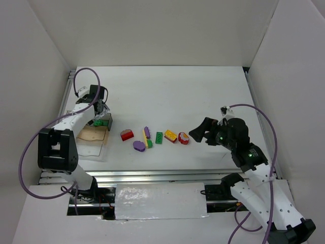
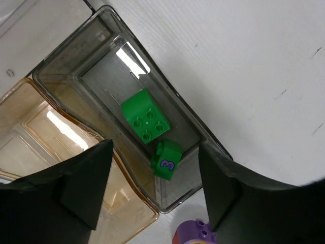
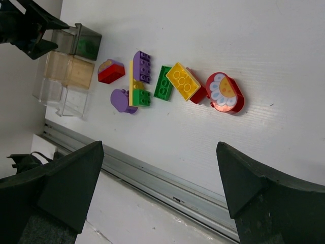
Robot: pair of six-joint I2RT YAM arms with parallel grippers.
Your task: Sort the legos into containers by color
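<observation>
The containers (image 1: 93,137) are a cluster of trays at the left: smoky grey at the back, amber in the middle, clear in front. My left gripper (image 1: 102,116) hovers open and empty over the smoky tray (image 2: 91,61), which holds a green square brick (image 2: 146,121) and a green piece marked 3 (image 2: 166,160). The other legos lie in a row: a red-and-purple rounded piece (image 1: 127,135), a purple rounded piece (image 1: 138,146), a purple brick (image 3: 141,66), a green brick (image 1: 159,138), a yellow brick (image 1: 170,135) and a red flower piece (image 1: 183,138). My right gripper (image 1: 195,133) is open and empty just right of the flower piece.
The amber tray (image 2: 76,147) and the clear trays (image 3: 63,96) hold nothing. The red-and-purple piece (image 2: 195,234) lies just outside the smoky tray's corner. A metal rail (image 3: 167,178) runs along the table's near edge. White walls enclose the table.
</observation>
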